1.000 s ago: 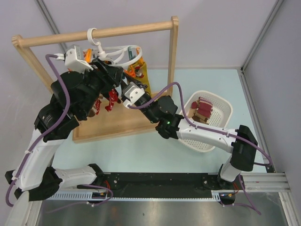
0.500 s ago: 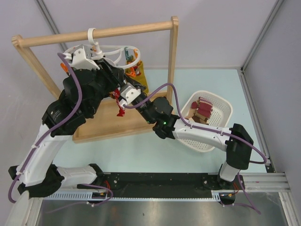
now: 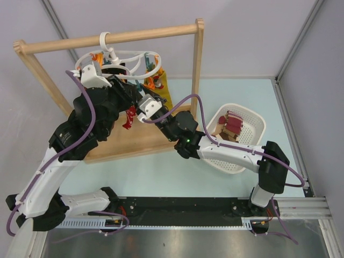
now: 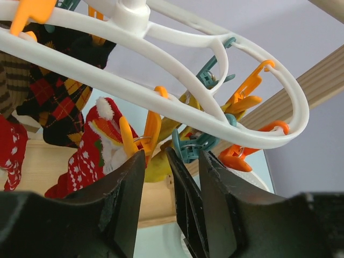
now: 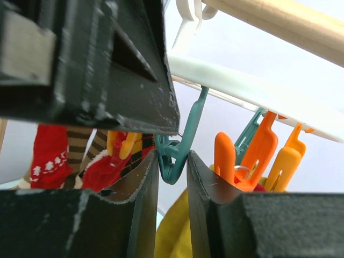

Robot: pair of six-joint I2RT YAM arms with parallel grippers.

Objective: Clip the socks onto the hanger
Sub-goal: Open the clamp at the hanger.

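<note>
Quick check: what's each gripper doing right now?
Left gripper: open, jaws slightly apart, nothing between them.
Right gripper: closed on a teal peg.

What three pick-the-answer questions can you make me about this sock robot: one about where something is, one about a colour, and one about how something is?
1. Where does the hanger hang?
A) flat on the table
B) from the rail
C) on a wall hook

2. What colour is the peg in the right gripper?
A) pink
B) black
C) teal

3. How is the basket?
A) holding socks
B) upside down
C) empty

Answers:
1. B, the hanger's hook loops over the rail.
2. C, the right gripper pinches a teal peg.
3. A, socks lie inside the basket.
</note>
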